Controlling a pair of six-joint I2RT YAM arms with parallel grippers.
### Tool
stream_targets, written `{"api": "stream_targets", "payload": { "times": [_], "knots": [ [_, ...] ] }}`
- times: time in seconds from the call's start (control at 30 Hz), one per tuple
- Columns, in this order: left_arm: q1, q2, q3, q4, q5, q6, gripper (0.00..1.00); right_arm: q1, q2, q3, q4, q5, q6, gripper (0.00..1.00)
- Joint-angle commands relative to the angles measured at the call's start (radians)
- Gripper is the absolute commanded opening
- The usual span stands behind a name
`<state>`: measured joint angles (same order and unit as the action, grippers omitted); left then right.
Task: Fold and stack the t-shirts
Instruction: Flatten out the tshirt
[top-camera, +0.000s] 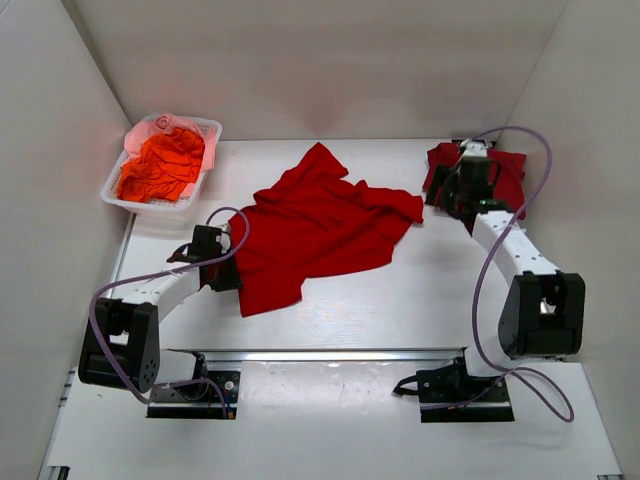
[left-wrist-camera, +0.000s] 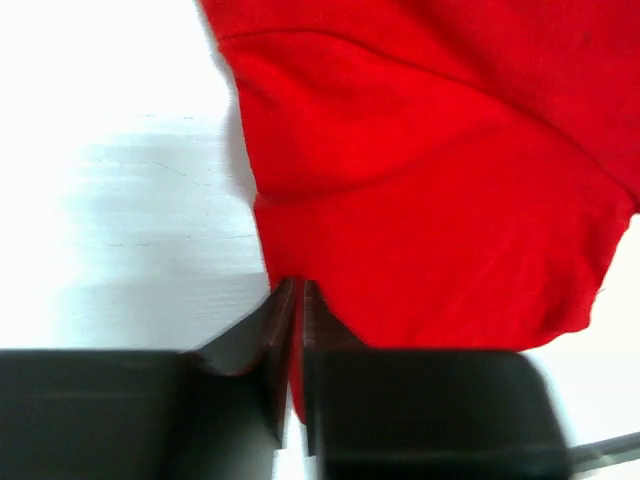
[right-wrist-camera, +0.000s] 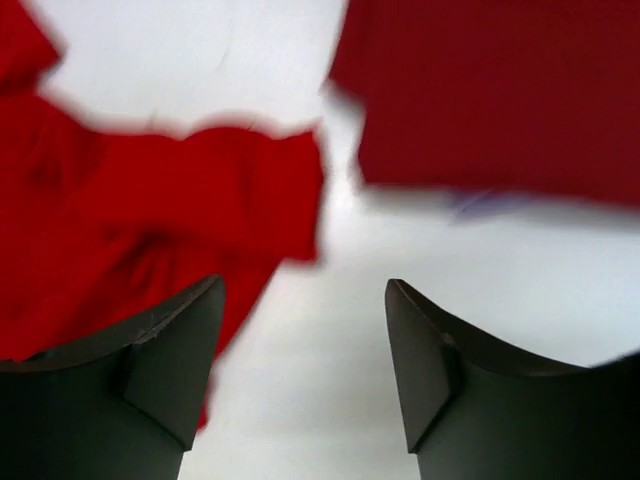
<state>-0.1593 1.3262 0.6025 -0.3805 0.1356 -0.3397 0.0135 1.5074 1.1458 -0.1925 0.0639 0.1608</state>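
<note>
Left gripper (left-wrist-camera: 297, 300) is slightly open at the spread t-shirt's edge — right gripper (right-wrist-camera: 302, 282), blurred, seems parted, empty.

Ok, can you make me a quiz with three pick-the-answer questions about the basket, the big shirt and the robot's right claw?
1. Where is the basket on the table?
A) far left corner
B) far right corner
C) between the arms' bases

2. What colour is the spread shirt?
A) blue
B) red
C) green

3. How is the right gripper?
A) shut on the shirt
B) holding the basket
C) open, holding nothing

Answers:
1 A, the top view shows it at the far left.
2 B, it looks bright red from above.
3 C, its wrist view shows its fingers wide apart, gripping nothing.
</note>
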Motion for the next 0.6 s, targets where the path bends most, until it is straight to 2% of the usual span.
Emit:
{"api": "stream_targets", "payload": {
  "times": [0.0,0.03,0.07,0.13,0.27,0.37,0.43,0.5,0.53,0.57],
  "knots": [
    [0.0,-0.032,-0.004,0.015,0.005,0.001,0.23,0.052,-0.085,-0.153,0.017,-0.14,0.089,0.62],
    [0.004,-0.039,0.0,0.008,0.019,0.002,0.34,0.069,-0.091,-0.193,0.03,-0.165,0.104,0.58],
    [-0.003,-0.038,-0.004,0.002,0.028,0.001,0.4,0.092,-0.101,-0.219,0.037,-0.176,0.13,0.55],
    [-0.015,-0.054,-0.004,0.002,0.041,-0.013,0.57,0.114,-0.108,-0.292,0.036,-0.168,0.163,0.55],
    [-0.061,-0.041,0.003,0.003,0.045,-0.028,0.74,0.126,-0.11,-0.346,0.068,-0.203,0.209,0.56],
    [-0.104,0.031,0.039,-0.053,0.029,-0.013,0.81,0.123,-0.128,-0.371,0.076,-0.21,0.221,0.57],
    [-0.126,0.109,0.075,-0.073,0.021,-0.001,0.82,0.115,-0.133,-0.376,0.073,-0.214,0.223,0.57],
    [-0.158,0.171,0.091,-0.055,0.031,0.007,0.63,0.111,-0.137,-0.385,0.071,-0.216,0.229,0.6],
    [-0.167,0.207,0.1,-0.038,0.06,0.016,0.23,0.111,-0.145,-0.396,0.071,-0.22,0.233,0.59],
    [-0.171,0.229,0.114,-0.029,0.073,0.01,0.0,0.108,-0.153,-0.418,0.08,-0.226,0.243,0.6]
  ]
}}
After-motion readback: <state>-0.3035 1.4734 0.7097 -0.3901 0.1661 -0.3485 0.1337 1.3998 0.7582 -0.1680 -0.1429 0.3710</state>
